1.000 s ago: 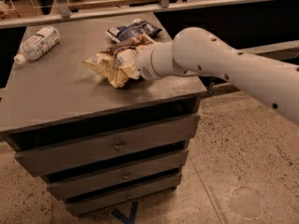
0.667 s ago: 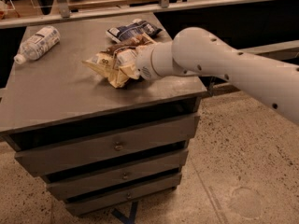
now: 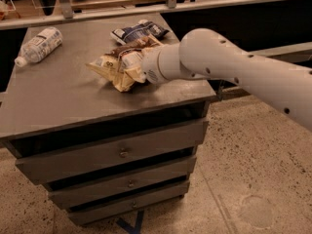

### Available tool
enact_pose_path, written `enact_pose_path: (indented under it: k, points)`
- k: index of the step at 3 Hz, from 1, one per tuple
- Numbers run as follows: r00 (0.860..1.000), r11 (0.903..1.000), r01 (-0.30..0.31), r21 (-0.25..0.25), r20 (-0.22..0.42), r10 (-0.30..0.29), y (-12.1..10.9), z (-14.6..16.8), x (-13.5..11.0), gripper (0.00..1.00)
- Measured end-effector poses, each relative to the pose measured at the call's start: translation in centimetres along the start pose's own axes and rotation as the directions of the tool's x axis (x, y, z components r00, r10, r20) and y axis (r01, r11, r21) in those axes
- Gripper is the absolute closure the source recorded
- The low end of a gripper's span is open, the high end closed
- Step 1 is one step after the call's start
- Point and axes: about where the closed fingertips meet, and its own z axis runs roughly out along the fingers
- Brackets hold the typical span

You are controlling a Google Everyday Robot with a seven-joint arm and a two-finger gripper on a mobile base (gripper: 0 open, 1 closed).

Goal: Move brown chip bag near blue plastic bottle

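The brown chip bag [image 3: 120, 65] lies crumpled on the grey cabinet top [image 3: 63, 96], right of its middle. It is tan-yellow and dark brown with a white label panel. My gripper [image 3: 138, 65] is at the end of the white arm [image 3: 219, 65], which reaches in from the right. It is pressed into the bag's right side and mostly hidden by the bag and wrist. The blue plastic bottle [image 3: 39, 45] lies on its side at the far left corner, pale with a white cap, well apart from the bag.
A smaller dark navy-and-white bag [image 3: 139, 31] lies at the back of the top, just behind the brown bag. The cabinet has three drawers [image 3: 122, 152] below. A rail and shelf [image 3: 146, 6] run behind it. Speckled floor lies to the right.
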Motion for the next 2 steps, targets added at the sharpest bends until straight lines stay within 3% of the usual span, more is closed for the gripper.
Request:
enact_pose_path:
  k: [2]
  points:
    - [1.000,1.0000,0.000,0.000,0.000,0.000,0.00,-0.01,-0.01,1.00]
